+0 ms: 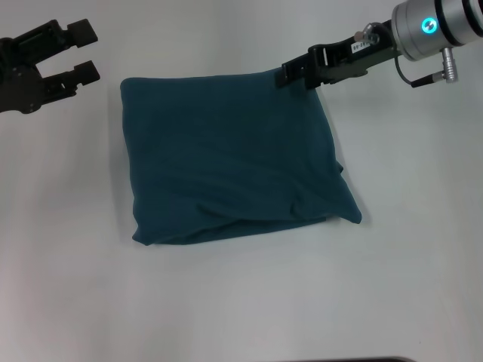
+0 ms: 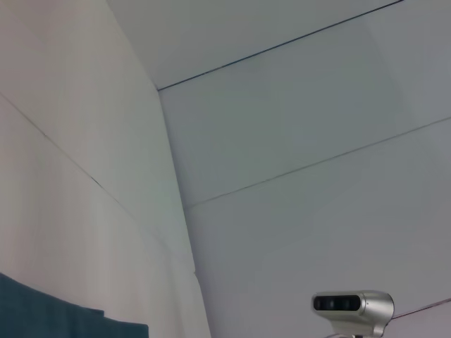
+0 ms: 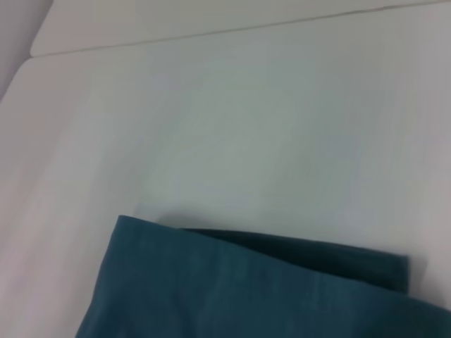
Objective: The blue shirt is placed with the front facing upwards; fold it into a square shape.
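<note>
Head view: the blue shirt [image 1: 234, 154] lies folded into a rough square on the white counter [image 1: 241, 302].
The left gripper [image 1: 90, 53] hangs beside the shirt's far left corner, apart from the cloth, fingers [image 1: 81, 32] spread wide and empty. The right gripper [image 1: 290, 75] sits at the far right corner; whether its fingers pinch the cloth cannot be told.
Left wrist view: a strip of shirt [image 2: 63, 313] and a camera [image 2: 352, 306].
Right wrist view: layered shirt edges [image 3: 246, 289] on the counter [image 3: 232, 127].
</note>
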You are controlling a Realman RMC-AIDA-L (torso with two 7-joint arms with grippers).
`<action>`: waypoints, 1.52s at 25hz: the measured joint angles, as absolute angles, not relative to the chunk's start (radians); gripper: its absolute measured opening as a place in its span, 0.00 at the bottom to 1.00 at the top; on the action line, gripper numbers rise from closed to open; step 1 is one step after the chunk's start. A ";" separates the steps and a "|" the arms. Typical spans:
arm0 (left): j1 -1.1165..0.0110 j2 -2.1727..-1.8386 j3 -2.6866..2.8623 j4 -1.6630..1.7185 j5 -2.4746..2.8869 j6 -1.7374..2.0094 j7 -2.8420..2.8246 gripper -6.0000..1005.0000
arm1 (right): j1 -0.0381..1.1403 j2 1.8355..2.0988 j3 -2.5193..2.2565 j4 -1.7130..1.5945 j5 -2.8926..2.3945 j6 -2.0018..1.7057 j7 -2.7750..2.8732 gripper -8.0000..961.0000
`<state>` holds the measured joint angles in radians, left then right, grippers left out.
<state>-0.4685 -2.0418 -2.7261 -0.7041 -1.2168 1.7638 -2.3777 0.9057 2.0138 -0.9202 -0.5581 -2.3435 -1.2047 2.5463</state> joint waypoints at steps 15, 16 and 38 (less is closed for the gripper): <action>-0.469 -2.043 -2.718 -0.697 -1.214 1.744 -2.377 0.87 | 0.955 2.086 -0.952 -0.451 -2.348 -0.961 2.533 0.70; -0.469 -2.043 -2.718 -0.697 -1.214 1.744 -2.377 0.87 | 0.967 2.086 -0.959 -0.428 -2.348 -0.937 2.533 0.70; -0.463 -2.045 -2.718 -0.696 -1.216 1.746 -2.376 0.87 | 0.902 2.070 -0.971 -0.579 -2.331 -1.070 2.559 0.67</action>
